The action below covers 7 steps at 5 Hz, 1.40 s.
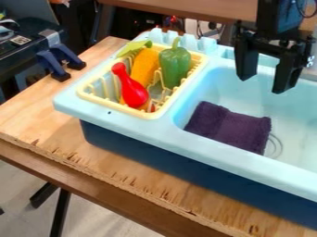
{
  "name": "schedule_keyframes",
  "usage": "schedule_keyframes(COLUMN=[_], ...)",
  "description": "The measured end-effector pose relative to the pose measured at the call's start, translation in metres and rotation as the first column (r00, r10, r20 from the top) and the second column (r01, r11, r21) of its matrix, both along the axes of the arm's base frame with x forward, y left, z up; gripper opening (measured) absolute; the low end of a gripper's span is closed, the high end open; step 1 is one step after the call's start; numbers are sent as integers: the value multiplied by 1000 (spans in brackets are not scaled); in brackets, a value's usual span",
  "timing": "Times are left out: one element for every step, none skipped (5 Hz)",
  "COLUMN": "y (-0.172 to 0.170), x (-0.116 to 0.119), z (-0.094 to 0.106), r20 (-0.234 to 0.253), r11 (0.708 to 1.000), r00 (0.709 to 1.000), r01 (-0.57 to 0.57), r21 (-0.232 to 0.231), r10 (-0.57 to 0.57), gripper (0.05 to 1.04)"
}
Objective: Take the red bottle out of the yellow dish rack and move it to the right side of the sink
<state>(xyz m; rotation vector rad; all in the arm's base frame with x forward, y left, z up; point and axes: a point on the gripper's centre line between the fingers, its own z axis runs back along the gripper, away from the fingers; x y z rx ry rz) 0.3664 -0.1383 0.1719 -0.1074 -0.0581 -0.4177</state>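
- You have the purple cloth [229, 127] right of the middle of the frame, lying on the floor of the sink [297, 132], a little rumpled, with its left end up against the near-left wall.
- Your claw [266, 84] hangs in the upper right of the frame, above the basin and apart from the cloth; it is open, its two black fingers well apart and pointing down.
- Just beside the cloth's right end you can see a round drain outline [274, 147] in the basin floor.
- Left of the basin, above the middle of the frame, you see a pale yellow rack [162, 112] set into the light blue sink top.
- In the rack you find a red bulb-shaped toy [131, 88] leaning with its narrow end up, a yellow corn cob [145, 66] with green at its top, and a green pepper [175, 65] (its stem points up).
- The sink stands on a wooden table [37, 115], whose rough near edge runs from the left of your frame down to the lower right.
- Toward the upper left, you have two dark blue clamps [53, 65] at the table's far edge.
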Motion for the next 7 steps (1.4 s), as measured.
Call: schedule_keyframes(y=[0,10,26,44,66,99,120], x=[-1,-6,-13,-34,-62,-89,-101], z=[-19,-26,0,27,53,57,55], r20=[-52,-69,-20,39,58,76,107], r11=[1000,1000,1000,1000,1000,996,994], r00=[999,998,1000,999,998,995,990], r01=[0,-2,12,16,-4,-62,-91], r21=[17,15,5,-6,-20,-60,-55], r10=[0,3,-12,-16,5,66,97], gripper=[1001,1001,1001,1001,1001,1001,1001])
